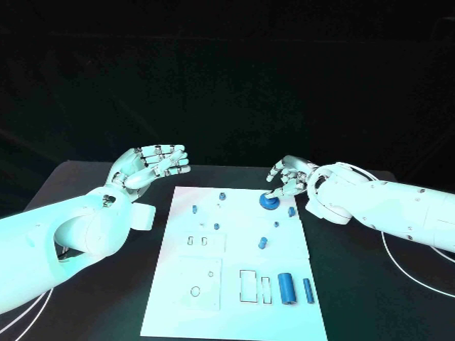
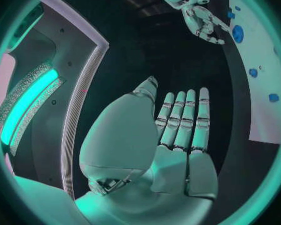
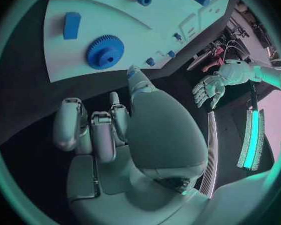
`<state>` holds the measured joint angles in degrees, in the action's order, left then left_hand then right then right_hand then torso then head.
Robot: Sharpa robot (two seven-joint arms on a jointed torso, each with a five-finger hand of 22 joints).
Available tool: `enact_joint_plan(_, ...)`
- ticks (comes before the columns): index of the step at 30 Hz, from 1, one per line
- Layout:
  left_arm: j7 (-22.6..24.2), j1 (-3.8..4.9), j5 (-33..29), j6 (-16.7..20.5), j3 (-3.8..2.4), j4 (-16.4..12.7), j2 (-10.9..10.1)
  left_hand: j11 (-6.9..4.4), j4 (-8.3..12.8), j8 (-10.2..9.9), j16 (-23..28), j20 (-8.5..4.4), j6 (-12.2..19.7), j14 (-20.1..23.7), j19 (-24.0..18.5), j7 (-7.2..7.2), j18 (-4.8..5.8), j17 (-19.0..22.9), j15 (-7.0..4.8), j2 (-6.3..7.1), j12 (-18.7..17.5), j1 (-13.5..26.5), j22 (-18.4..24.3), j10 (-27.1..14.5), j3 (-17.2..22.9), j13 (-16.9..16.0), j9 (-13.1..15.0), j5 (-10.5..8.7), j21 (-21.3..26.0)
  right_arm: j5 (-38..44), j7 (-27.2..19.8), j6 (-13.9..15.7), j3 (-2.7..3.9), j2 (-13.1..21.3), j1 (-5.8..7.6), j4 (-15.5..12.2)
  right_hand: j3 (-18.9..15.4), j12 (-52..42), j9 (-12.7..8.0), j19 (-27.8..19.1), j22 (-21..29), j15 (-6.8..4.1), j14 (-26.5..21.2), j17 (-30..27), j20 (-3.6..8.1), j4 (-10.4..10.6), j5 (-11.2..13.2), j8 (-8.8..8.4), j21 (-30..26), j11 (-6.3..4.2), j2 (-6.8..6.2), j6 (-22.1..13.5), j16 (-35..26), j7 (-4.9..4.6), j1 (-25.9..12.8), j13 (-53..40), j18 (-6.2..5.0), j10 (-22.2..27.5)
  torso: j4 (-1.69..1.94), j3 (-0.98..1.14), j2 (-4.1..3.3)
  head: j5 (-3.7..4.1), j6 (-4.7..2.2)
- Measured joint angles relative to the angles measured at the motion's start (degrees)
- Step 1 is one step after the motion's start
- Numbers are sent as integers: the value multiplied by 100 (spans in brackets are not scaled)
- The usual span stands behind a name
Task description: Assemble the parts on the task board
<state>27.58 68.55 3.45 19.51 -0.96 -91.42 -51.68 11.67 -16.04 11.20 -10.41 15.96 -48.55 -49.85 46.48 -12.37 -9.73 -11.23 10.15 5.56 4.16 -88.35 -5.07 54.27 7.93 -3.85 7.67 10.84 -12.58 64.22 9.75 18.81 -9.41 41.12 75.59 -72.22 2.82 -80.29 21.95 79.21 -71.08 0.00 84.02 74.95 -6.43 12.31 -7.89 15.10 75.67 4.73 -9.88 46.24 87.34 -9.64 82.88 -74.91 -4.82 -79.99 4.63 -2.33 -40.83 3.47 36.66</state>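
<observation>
The white task board [image 1: 238, 312] lies in the middle of the table. A blue gear [image 1: 269, 202] sits near its far right corner, also seen in the right wrist view as the gear [image 3: 105, 51]. My right hand [image 1: 292, 177] hovers just behind the gear with fingers [image 3: 93, 127] half bent, thumb apart, holding nothing. My left hand [image 1: 151, 165] is raised off the board's far left corner, fingers [image 2: 184, 120] straight, palm empty. A thick blue cylinder [image 1: 285, 286] and a thin blue rod [image 1: 308, 290] lie at the near right.
Several small blue pieces are scattered over the board's far half, such as a peg [image 1: 222, 195], a peg [image 1: 195, 209] and a short piece [image 1: 261, 243]. Rectangular slots [image 1: 248, 285] open in the near half. Black table [image 1: 104, 177] surrounds the board.
</observation>
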Motion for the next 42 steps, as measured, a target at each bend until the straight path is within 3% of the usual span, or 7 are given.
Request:
enact_joint_plan(13, 5, 0, 0, -1, 0, 1, -7, 0, 0, 0, 0, 0, 0, 0, 0, 0, 0, 1, 0, 0, 0, 0, -1, 0, 0, 0, 0, 0, 0, -14, 213, -287, -3, -2, -77, -7, -27, -113, 5, 44, -153, 0, 0, -1, -4, 62, 0, 43, 98, -1, 23, -16, 22, -16, 23, -6, 0, -79, 7, -9, -3, 1, 26)
enact_joint_plan(36, 5, 0, 0, -3, 0, 7, -14, 0, 0, 0, 0, 0, 0, 0, 0, 0, 0, -3, 0, 0, 0, 0, -2, 0, 0, 0, 0, 0, 0, 96, 327, -366, -5, -94, -187, 180, 21, -170, 34, 81, -214, 0, 0, -3, -3, 138, 0, 131, 143, -2, 107, 38, 45, 29, 106, -4, -1, -118, 5, -6, -1, -12, 51)
enact_joint_plan(42, 4, 0, 0, -5, 0, 12, -14, 0, 0, 0, 0, 0, 0, 0, 0, 0, 0, -3, 0, 0, 0, 0, -2, 0, 0, 0, 0, 0, 0, 101, 315, -361, 0, -110, -195, 209, 209, -241, 36, 112, -302, -1, 1, -3, 27, 157, 1, 214, 192, -65, 234, 236, 67, 69, 233, -3, -1, -181, 6, -6, 0, -18, 66)
